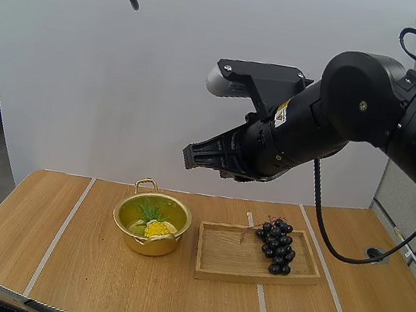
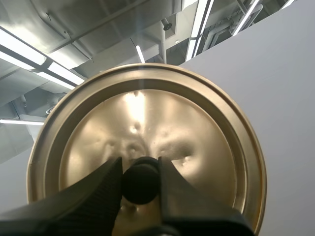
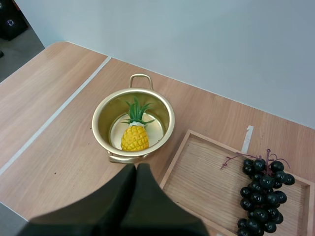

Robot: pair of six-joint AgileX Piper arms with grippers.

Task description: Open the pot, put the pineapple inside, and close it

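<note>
High view: round gold metal pot (image 1: 148,245) with loop handles, open, on the light wooden bench (image 1: 94,273), left of centre. Small yellow pineapple with green leaves (image 1: 155,227) lying inside, so the put-in step is judged done. Shallow rectangular wooden tray (image 1: 228,256) just right of the pot, with a bunch of dark purple grapes (image 1: 277,246) on its right end, no part of this job. Right claw (image 1: 192,156) high above the bench, over pot and tray, well apart from both. Probably parked up there to leave the pot mouth free.

Left wrist view: left claw (image 2: 141,166) narrow, pinching the round black knob (image 2: 141,184) of the round gold metal lid (image 2: 206,137) between its two fingers. Lid lifted in the air, knob side toward the camera. Gripped at the knob as the only handle. Central hold likely keeps it balanced for lowering.

Right wrist view: right claw pressed together into one dark wedge, holding nothing, looking down on the pot from the near side. Pineapple flat on the pot floor, leaves pointing far, seemingly below the rim, so the lid should seat. Tray just beside the pot on the right.

Left to do: closing. Calls for the lid brought level and centred over the pot. Risk: a tilted lid catching the rim.
</note>
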